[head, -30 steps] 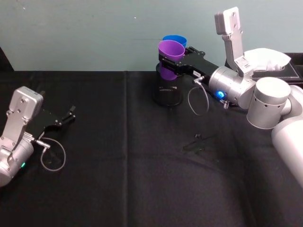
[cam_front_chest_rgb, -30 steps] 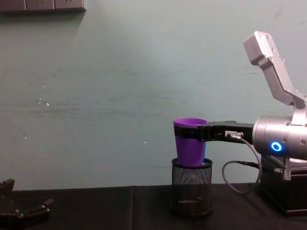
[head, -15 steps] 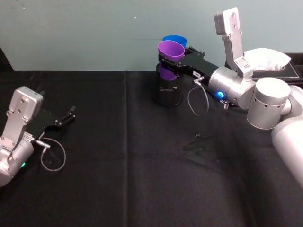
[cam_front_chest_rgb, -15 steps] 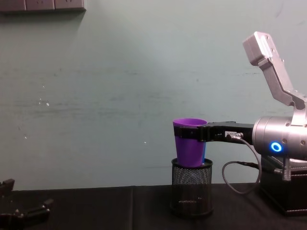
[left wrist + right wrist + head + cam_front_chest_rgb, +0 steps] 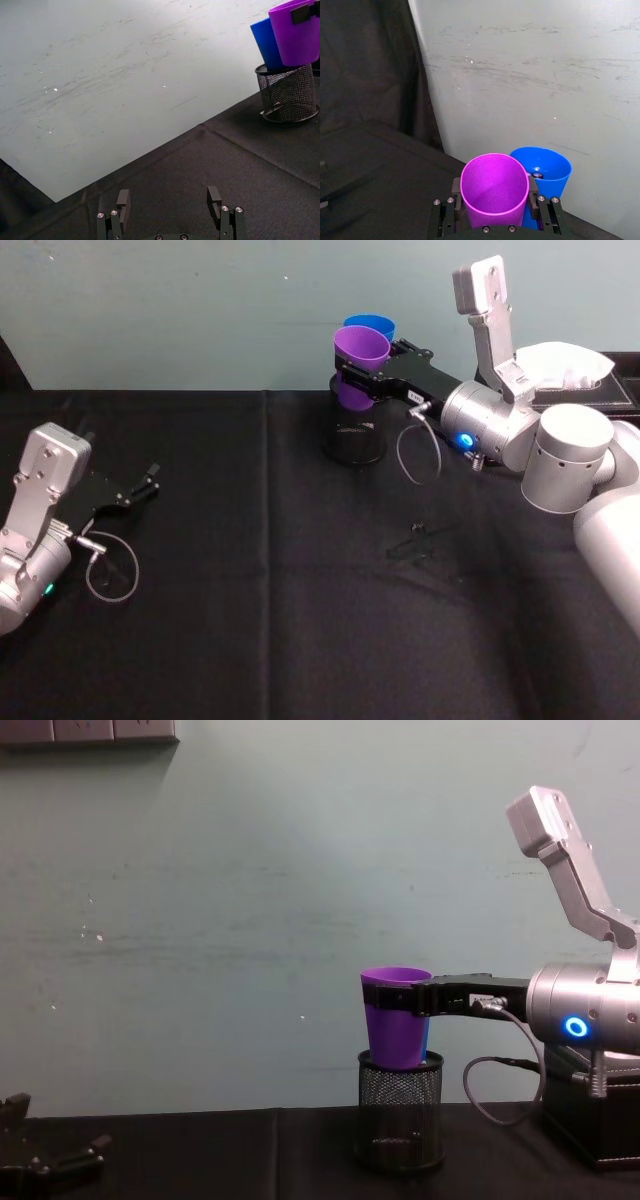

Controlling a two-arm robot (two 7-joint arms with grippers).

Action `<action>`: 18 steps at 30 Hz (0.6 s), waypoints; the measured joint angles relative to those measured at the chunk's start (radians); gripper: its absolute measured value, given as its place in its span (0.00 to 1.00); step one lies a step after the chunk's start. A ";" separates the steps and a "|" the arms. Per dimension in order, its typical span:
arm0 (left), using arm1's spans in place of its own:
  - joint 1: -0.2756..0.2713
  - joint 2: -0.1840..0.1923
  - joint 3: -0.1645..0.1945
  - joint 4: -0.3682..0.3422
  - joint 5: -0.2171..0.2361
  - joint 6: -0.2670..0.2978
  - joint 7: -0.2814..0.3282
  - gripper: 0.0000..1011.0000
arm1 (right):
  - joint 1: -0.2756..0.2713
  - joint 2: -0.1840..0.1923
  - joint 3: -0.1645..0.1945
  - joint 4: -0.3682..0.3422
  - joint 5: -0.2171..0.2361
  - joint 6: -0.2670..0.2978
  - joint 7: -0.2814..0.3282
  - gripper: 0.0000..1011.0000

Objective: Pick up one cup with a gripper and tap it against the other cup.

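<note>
Aloft at the counter's (image 5: 300,600) far side, the purple cup (image 5: 360,346) sits pinched in the rt claw (image 5: 353,380), just above a black mesh holder (image 5: 353,438) and right beside the blue cup (image 5: 371,325); contact can't be told. Lt claw (image 5: 146,483) rests spread, well apart, at left.

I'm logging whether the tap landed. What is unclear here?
Contact: the right gripper holds the purple cup beside the blue cup; head view overlaps them, so touching is unclear.
Blue cup, chest view: mostly behind the purple cup.
Blue cup's base, left wrist view: behind the rim of the mesh holder.
</note>
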 joint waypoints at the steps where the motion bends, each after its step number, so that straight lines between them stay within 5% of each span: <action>1: 0.000 0.000 0.000 0.000 0.000 0.000 0.000 0.99 | 0.000 0.000 0.000 0.000 0.000 0.000 0.000 0.73; 18: 0.000 0.000 0.000 0.000 0.000 0.000 0.000 0.99 | 0.000 0.000 0.000 0.000 0.000 0.000 0.000 0.73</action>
